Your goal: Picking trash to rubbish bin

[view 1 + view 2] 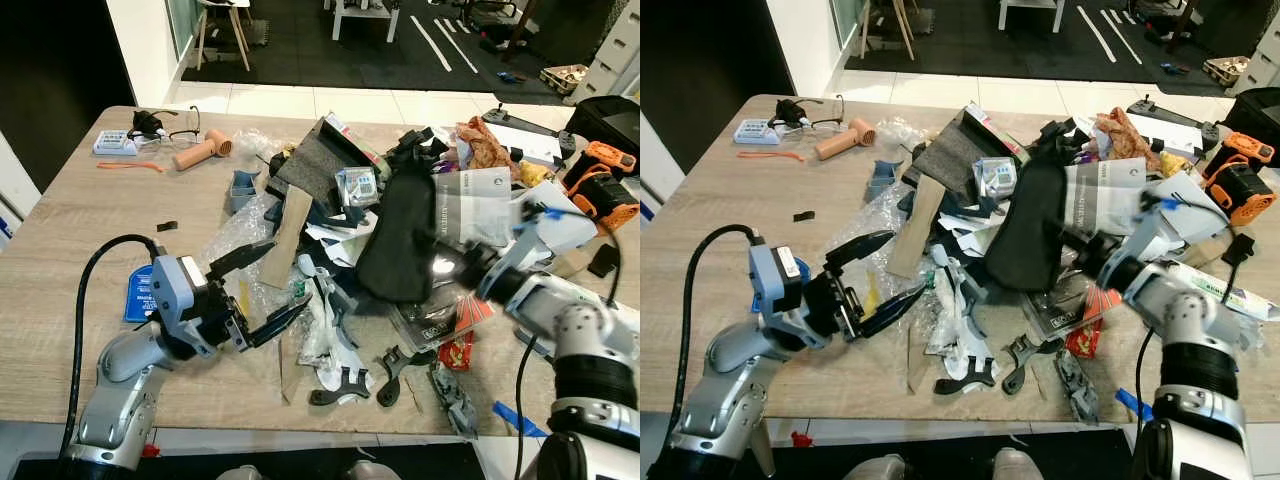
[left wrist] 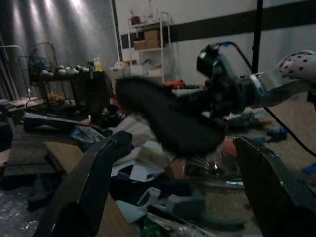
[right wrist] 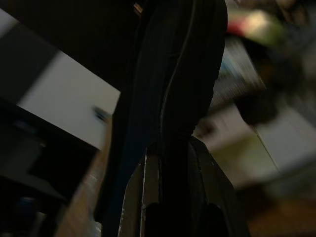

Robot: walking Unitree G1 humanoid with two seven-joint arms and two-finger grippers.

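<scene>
Nearest the camera, the left claw (image 1: 262, 292) hovers low over the front part of the wooden tabletop (image 1: 60, 215), its two long black fingers spread wide and empty, pointing toward the heap of clutter in the middle. Just under and beyond its tips lies crinkled clear plastic wrap (image 1: 228, 240) beside a slanted strip of brown cardboard (image 1: 285, 236). To the right, the right claw (image 1: 455, 262) is pressed together on a black insole-shaped piece of trash (image 1: 400, 235), pinching its right edge. The piece is flat, dark and matte, elongated with rounded ends, and it is lifted off the heap, standing nearly upright and slightly tilted above a glossy black packet (image 1: 425, 318); in the right wrist view it (image 3: 173, 74) rises straight out from between the closed fingers. In the left wrist view the same dark piece (image 2: 168, 116) hangs blurred above the pile. Around it lie white plastic scraps (image 1: 325, 330), black plastic hook-shaped parts (image 1: 375, 375), a red snack wrapper (image 1: 462, 338), and a grey-and-white printed bag (image 1: 475, 205). At the far left corner of the tabletop rest a tan hair-dryer-shaped object (image 1: 203, 150) and a pair of glasses (image 1: 180, 128); at the far right edge sits an orange and black tool (image 1: 600, 185).
</scene>
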